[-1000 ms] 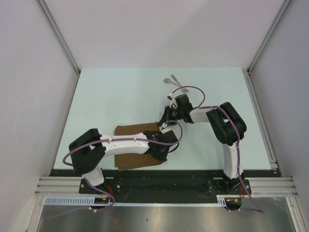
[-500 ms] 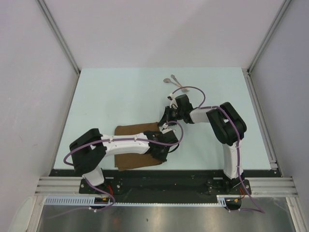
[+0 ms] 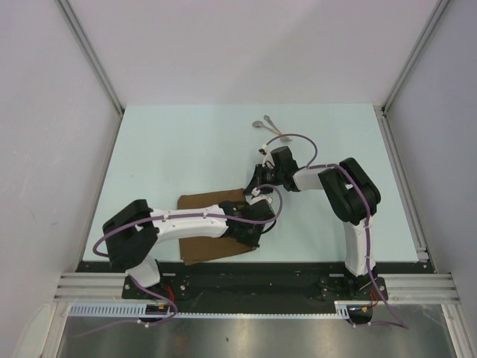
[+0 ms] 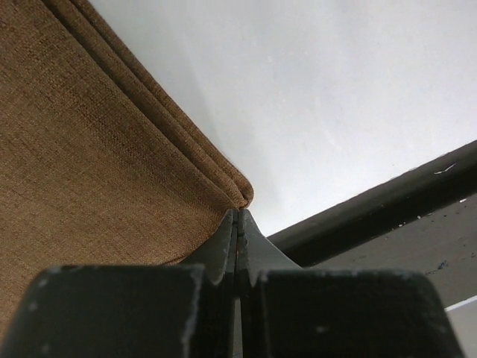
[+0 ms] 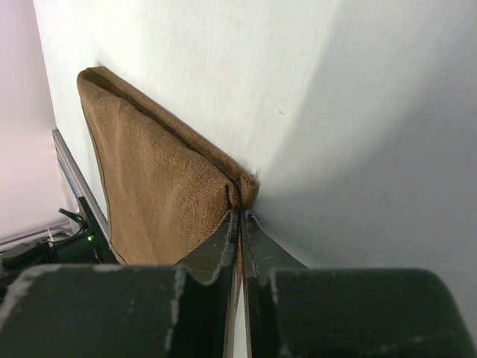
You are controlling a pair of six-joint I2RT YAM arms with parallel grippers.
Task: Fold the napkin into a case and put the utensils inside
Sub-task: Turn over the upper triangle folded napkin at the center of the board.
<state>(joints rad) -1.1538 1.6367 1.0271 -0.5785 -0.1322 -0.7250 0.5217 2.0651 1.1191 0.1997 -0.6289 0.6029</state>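
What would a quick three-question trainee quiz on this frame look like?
1. True or false: the utensils already lie inside the napkin.
2. Pick one. The right gripper meets the napkin at: A) the middle of the cloth, B) a corner, C) nowhere, because it is over the utensils.
3. Fill in: the left gripper is ___ (open or shut).

Key
1. False. They lie apart from the cloth, farther from the arms.
2. B.
3. Shut, with its tips at a corner of the napkin.
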